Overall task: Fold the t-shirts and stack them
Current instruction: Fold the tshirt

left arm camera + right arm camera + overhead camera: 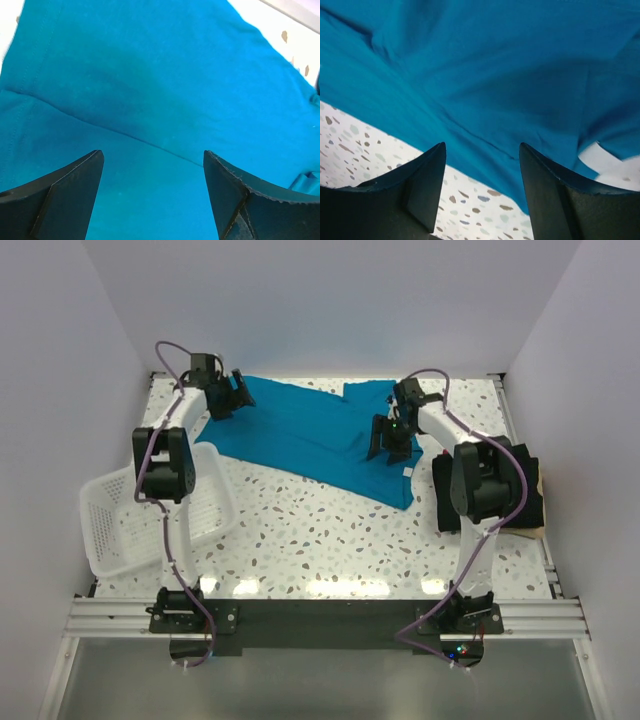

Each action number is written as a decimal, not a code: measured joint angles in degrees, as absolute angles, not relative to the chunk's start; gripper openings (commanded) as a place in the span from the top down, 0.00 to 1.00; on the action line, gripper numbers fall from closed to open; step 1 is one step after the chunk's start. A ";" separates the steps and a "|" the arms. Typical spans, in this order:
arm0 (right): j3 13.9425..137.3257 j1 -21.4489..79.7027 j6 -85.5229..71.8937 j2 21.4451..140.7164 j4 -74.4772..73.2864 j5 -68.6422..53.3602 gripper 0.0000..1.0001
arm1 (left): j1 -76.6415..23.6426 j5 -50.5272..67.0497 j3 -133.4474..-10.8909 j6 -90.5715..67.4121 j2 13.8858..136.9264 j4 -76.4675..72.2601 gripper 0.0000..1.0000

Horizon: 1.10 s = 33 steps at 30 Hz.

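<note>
A teal-blue t-shirt (310, 435) lies spread across the back of the speckled table. My left gripper (228, 395) hovers at its back left corner, jaws open, with only flat teal cloth (150, 100) beneath and nothing between the fingers. My right gripper (388, 440) stands over the shirt's right part, open too; its wrist view shows the teal cloth (495, 75) and its hem edge just ahead of the fingertips. A black t-shirt (525, 495) lies folded at the right edge, partly hidden by the right arm.
A white mesh basket (120, 525) stands upright at the left of the table, beside the left arm. White walls close in the back and both sides. A brown patch (542, 485) shows by the black shirt.
</note>
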<state>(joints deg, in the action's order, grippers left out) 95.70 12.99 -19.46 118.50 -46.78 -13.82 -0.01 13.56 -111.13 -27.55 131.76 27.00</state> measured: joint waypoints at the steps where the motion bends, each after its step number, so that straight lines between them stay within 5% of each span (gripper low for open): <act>1: 94.67 13.13 -20.05 119.33 -45.08 -14.48 0.36 | 0.05 13.69 -111.13 -27.75 132.35 26.98 0.14; 26: 65.36 13.65 -24.29 103.63 -41.67 -12.88 0.35 | -1.98 13.74 -89.58 -27.92 122.02 22.90 0.14; 33: 70.98 14.68 -24.56 102.78 -51.00 -11.31 0.34 | -4.05 13.76 -88.71 -27.88 120.86 24.75 0.14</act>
<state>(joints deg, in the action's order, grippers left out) 70.98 14.68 -24.56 102.78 -51.00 -11.31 -4.05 13.76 -88.71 -27.88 120.86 24.75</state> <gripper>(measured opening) 0.656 0.861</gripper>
